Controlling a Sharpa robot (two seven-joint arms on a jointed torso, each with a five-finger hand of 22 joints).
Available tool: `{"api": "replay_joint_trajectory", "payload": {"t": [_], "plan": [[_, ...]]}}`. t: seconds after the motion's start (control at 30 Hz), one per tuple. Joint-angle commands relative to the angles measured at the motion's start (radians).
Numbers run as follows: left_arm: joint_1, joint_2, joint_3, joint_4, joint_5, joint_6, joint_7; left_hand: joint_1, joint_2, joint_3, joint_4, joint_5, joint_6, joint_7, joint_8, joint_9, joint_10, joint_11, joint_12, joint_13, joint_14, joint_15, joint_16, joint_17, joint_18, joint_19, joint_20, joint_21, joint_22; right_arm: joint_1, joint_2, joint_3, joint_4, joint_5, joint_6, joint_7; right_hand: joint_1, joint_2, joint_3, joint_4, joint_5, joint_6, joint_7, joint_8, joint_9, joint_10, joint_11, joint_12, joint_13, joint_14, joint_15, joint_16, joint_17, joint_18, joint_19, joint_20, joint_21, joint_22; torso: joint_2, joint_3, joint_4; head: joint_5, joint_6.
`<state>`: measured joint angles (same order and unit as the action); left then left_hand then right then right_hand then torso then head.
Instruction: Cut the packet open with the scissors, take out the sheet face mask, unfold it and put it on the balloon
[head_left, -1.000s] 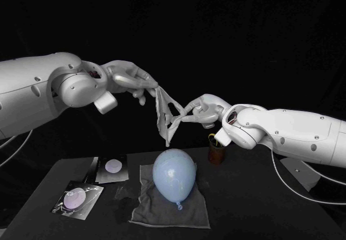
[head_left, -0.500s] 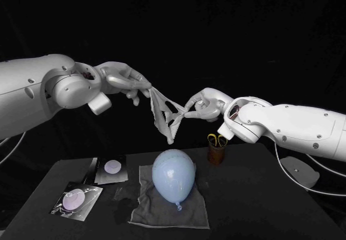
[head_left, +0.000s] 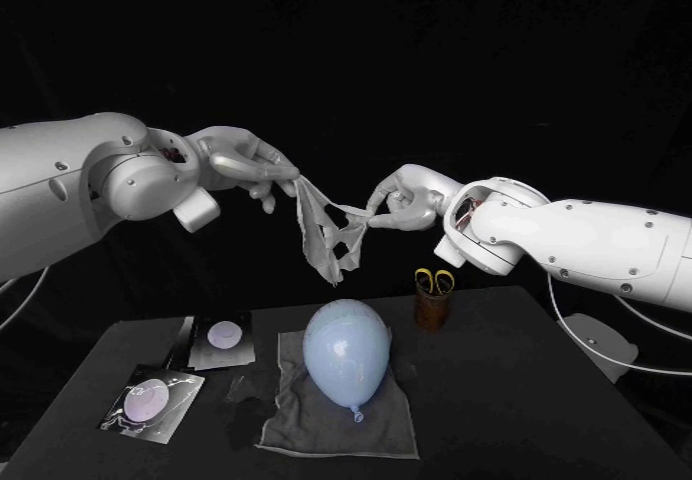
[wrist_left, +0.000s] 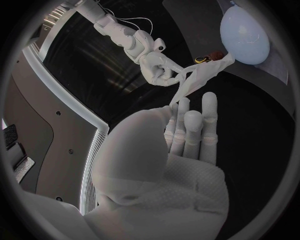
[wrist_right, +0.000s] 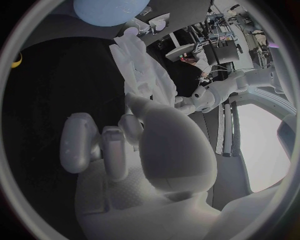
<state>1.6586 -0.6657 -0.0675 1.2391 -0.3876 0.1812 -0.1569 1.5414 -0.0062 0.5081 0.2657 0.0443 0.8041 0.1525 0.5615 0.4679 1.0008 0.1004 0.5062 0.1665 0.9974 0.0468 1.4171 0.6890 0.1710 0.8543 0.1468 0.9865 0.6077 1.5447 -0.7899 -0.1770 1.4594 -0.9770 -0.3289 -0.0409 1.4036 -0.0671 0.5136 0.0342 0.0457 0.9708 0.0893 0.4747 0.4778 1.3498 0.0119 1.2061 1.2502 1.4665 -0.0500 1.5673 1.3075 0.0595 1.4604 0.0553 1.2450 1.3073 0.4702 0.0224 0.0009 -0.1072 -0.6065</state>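
Note:
A pale sheet face mask (head_left: 329, 232) hangs stretched in the air between my two hands, high above the table. My left hand (head_left: 253, 165) pinches its upper left corner, and my right hand (head_left: 401, 203) pinches its right edge. The mask's lower part dangles loose, partly crumpled, above the light blue balloon (head_left: 348, 348). The balloon lies on a grey cloth (head_left: 296, 415) at the table's middle. In the left wrist view the mask (wrist_left: 200, 79) runs from my own fingers (wrist_left: 194, 131) to the right hand (wrist_left: 157, 67), with the balloon (wrist_left: 245, 37) beyond. The right wrist view shows the mask (wrist_right: 140, 65) and the balloon (wrist_right: 110, 10).
Yellow-handled scissors (head_left: 433, 279) stand in a brown cup (head_left: 430, 310) behind the balloon on the right. Two packets (head_left: 224, 337) (head_left: 152, 400) lie on the table's left side. The black table's front edge (head_left: 476, 462) is near.
Both hands have kept about the same height and moved a little apart, drawing the mask's top edge tauter. The mask hangs about as high above the balloon as before.

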Motion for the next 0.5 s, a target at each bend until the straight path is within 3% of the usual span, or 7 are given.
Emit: {"api": "replay_joint_trajectory", "payload": {"t": [0.03, 0.27, 0.5], "plan": [[0.000, -0.001, 0.001, -0.003, -0.010, -0.012, 0.022, 0.003, 0.011, 0.008, -0.006, 0.003, 0.001, 0.005, 0.006, 0.301, 0.009, 0.000, -0.006, -0.001, 0.004, -0.001, 0.004, 0.001, 0.012, 0.005, 0.000, 0.005, 0.001, 0.012, 0.004, 0.002, -0.004, -0.112, 0.005, -0.062, -0.010, -0.001, 0.009, -0.004, 0.003, -0.004, -0.003, 0.008, 0.002, 0.014, -0.004, 0.007, 0.004, 0.104, -0.005, 0.003, 0.263, -0.001, 0.004, -0.002, 0.008, 0.185, 0.000, 0.0006, -0.0007, -0.002, 0.001], [0.000, -0.004, 0.001, -0.005, -0.014, -0.012, 0.027, 0.003, 0.011, 0.008, -0.006, 0.003, 0.001, 0.004, 0.006, 0.302, 0.010, 0.000, -0.007, -0.002, 0.004, -0.001, 0.004, 0.000, 0.012, 0.006, 0.000, 0.006, 0.002, 0.032, 0.009, 0.003, -0.011, -0.228, 0.063, -0.123, -0.011, -0.002, 0.015, -0.006, 0.003, -0.003, -0.004, 0.012, 0.004, 0.018, -0.004, 0.012, 0.008, 0.104, -0.005, 0.003, 0.263, -0.002, 0.006, -0.003, 0.014, 0.187, -0.001, 0.0005, -0.0001, -0.003, -0.001], [0.000, -0.010, -0.001, 0.005, -0.027, 0.013, 0.018, 0.001, 0.009, 0.007, -0.005, 0.003, 0.002, 0.003, 0.007, 0.307, 0.017, -0.001, -0.011, -0.003, 0.025, -0.002, 0.014, 0.027, 0.013, 0.010, -0.001, 0.011, 0.004, 0.055, 0.026, 0.003, -0.026, -0.330, 0.172, -0.209, -0.014, -0.006, 0.021, -0.010, 0.003, -0.002, -0.006, 0.017, 0.006, 0.022, -0.006, 0.017, 0.013, 0.104, -0.006, 0.003, 0.263, -0.003, 0.009, -0.003, 0.022, 0.189, -0.001, 0.0008, -0.0008, -0.004, 0.000]]}}
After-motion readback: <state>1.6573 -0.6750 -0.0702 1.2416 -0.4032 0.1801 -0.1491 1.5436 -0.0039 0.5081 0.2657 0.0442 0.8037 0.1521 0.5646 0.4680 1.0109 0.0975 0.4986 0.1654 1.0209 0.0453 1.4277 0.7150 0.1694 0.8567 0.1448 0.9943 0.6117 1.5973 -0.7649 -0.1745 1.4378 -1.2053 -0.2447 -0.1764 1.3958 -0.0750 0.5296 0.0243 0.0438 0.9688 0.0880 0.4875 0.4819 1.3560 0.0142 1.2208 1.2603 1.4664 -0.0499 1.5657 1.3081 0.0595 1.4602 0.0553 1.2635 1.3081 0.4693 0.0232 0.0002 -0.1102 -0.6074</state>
